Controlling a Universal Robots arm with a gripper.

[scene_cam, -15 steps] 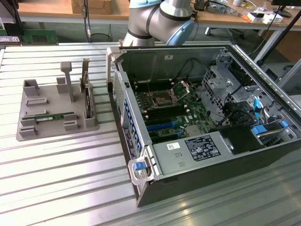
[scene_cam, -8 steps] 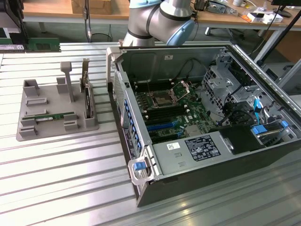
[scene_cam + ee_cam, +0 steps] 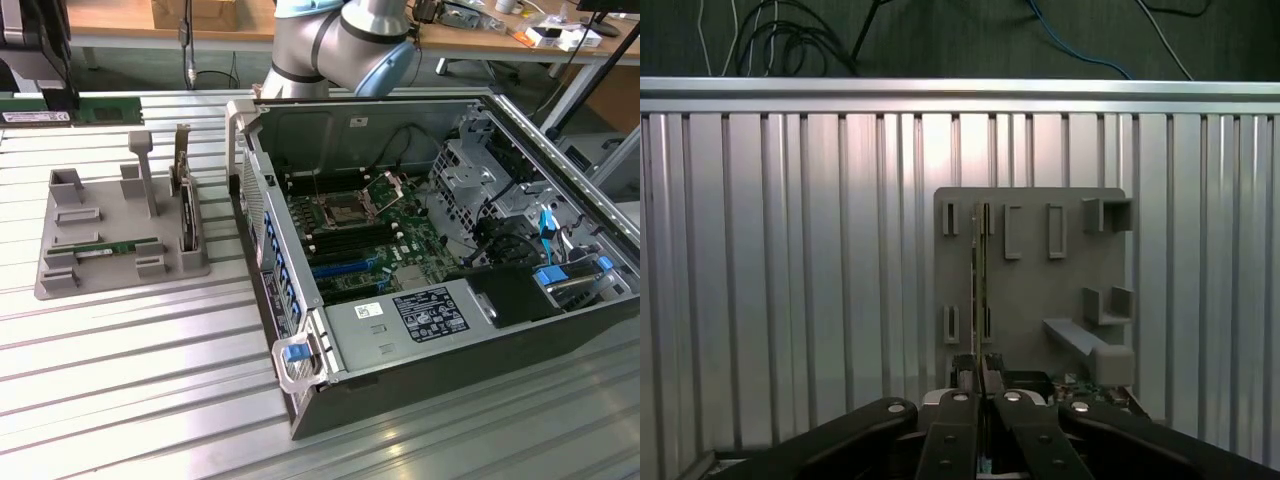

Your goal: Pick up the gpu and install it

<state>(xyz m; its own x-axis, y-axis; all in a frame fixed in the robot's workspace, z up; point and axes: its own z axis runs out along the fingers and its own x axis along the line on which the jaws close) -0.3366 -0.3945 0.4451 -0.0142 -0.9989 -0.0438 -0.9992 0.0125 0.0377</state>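
On the grey tray (image 3: 120, 283), at the exterior view's left, a green board sits on edge in its slot, untouched. In the wrist view the gpu shows as a thin line (image 3: 980, 270) across the tray (image 3: 1040, 290). The gripper (image 3: 980, 365) hangs high above the table, to the left of the computer case (image 3: 400, 400) in the exterior view. Its jaws are pressed together, with the gpu between them.

By my reading the task is partly done: the gpu is lifted, and only the fitting onto the motherboard (image 3: 370, 240) is left.

By count:
- one arm (image 3: 340, 40)
- one gripper
- one tray
- one gpu
- one upright dark card (image 3: 185, 200)
- one tall post (image 3: 143, 165)
- one open case
- one more green board (image 3: 105, 105) on the tray
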